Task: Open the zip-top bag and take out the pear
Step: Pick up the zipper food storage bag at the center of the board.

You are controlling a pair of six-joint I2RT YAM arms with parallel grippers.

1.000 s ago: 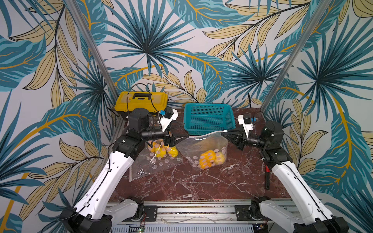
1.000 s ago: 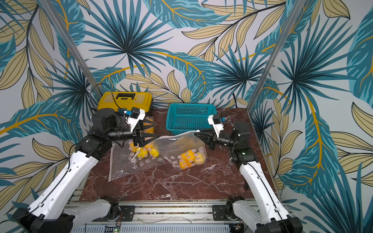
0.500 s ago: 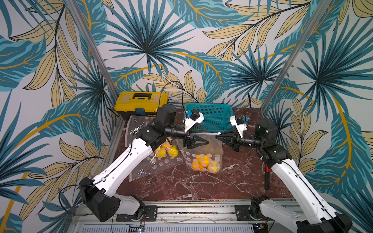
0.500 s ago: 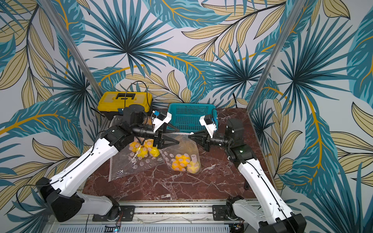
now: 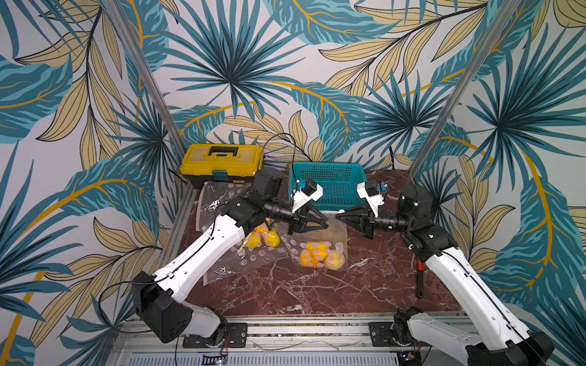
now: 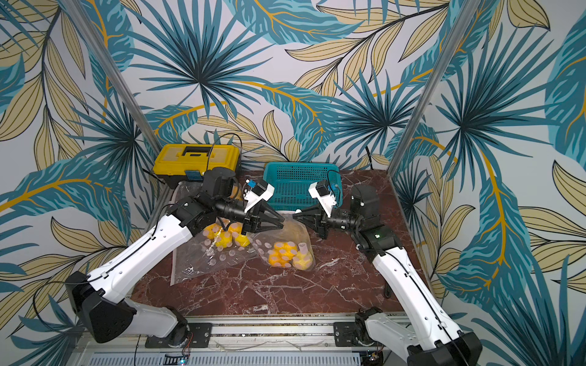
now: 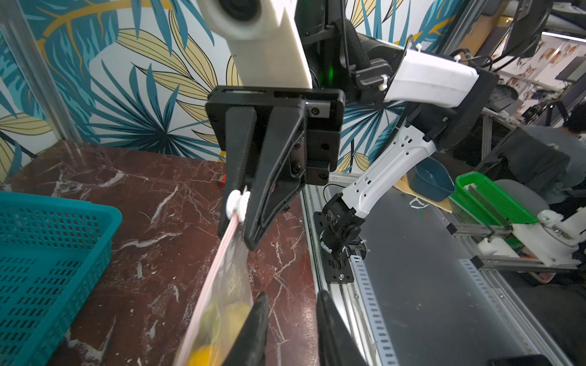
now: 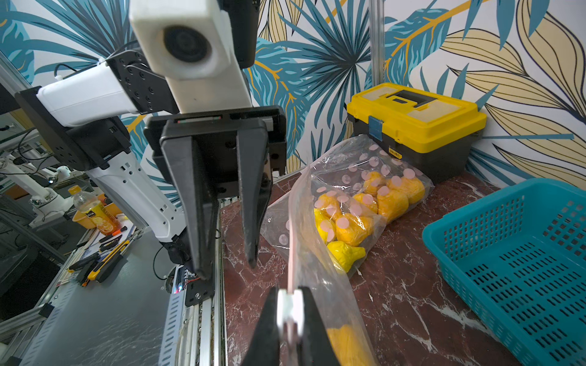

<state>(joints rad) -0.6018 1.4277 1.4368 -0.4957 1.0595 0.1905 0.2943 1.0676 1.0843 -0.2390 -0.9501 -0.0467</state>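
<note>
A clear zip-top bag (image 5: 320, 240) (image 6: 287, 240) with pink dots hangs upright mid-table, several orange and yellow pears (image 5: 320, 258) in its bottom. My right gripper (image 5: 337, 217) (image 8: 290, 301) is shut on the white zip slider (image 7: 236, 202) at the bag's top corner. My left gripper (image 5: 326, 222) (image 7: 291, 304) faces it from the other side, level with the bag's top. Its jaws stand a little apart with only table between them. The bag's pink zip strip (image 7: 222, 260) runs just beside one finger (image 7: 258, 320), outside the jaws.
A second dotted bag of pears (image 5: 234, 253) (image 8: 364, 190) lies under my left arm by the yellow toolbox (image 5: 222, 158). A teal basket (image 5: 326, 183) stands right behind both grippers. A black and red tool (image 5: 420, 279) lies along the table's right edge.
My left arm swung from over the left bag to the middle bag's top, and its jaws narrowed. The right gripper kept hold of the slider, and the bag now hangs more upright.
</note>
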